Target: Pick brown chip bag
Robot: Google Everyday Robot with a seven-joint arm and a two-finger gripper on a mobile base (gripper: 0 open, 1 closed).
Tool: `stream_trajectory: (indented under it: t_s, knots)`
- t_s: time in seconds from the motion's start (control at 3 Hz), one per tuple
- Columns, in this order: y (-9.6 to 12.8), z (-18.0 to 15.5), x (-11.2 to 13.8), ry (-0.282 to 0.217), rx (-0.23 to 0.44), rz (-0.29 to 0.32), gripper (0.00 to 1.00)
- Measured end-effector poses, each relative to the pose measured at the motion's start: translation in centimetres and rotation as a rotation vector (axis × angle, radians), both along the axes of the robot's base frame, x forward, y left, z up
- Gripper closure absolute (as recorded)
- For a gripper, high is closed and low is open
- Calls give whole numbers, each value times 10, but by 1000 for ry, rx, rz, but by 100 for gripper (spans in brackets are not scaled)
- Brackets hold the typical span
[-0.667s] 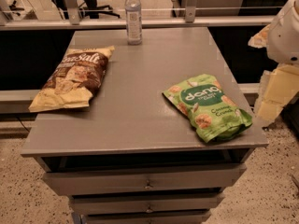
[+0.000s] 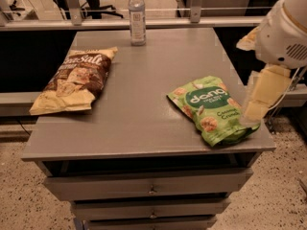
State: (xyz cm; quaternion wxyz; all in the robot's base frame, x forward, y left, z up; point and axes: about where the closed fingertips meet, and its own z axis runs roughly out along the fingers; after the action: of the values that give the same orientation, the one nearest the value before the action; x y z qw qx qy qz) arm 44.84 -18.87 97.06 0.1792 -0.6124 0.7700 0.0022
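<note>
The brown chip bag (image 2: 73, 80) lies flat on the left side of the grey table top (image 2: 144, 80), with a dark brown middle, pale yellow ends and white "Sea Salt" lettering. My gripper (image 2: 256, 110) hangs at the far right, at the table's right edge, just over the right end of the green "dang" pouch (image 2: 211, 109). It is far from the brown bag and holds nothing that I can see. The white arm housing (image 2: 285, 32) sits above it.
A clear water bottle (image 2: 136, 16) stands at the back middle of the table. The table is a drawer cabinet with drawer fronts (image 2: 148, 186) below. A railing (image 2: 158, 22) runs behind it. Speckled floor lies around it.
My gripper has moved a little to the left, toward the table, and now overlaps the right end of the green pouch. The bags and the bottle have not moved.
</note>
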Motion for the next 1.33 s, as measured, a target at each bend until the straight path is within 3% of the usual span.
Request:
stream_trajectory:
  t_s: [0.33,0.67,1.33]
  knots:
    - [73,-3,29,-2,149,57,0]
    - [154,9,62,-32,295,70,0]
    - [167,1,65,-34,335,70,0]
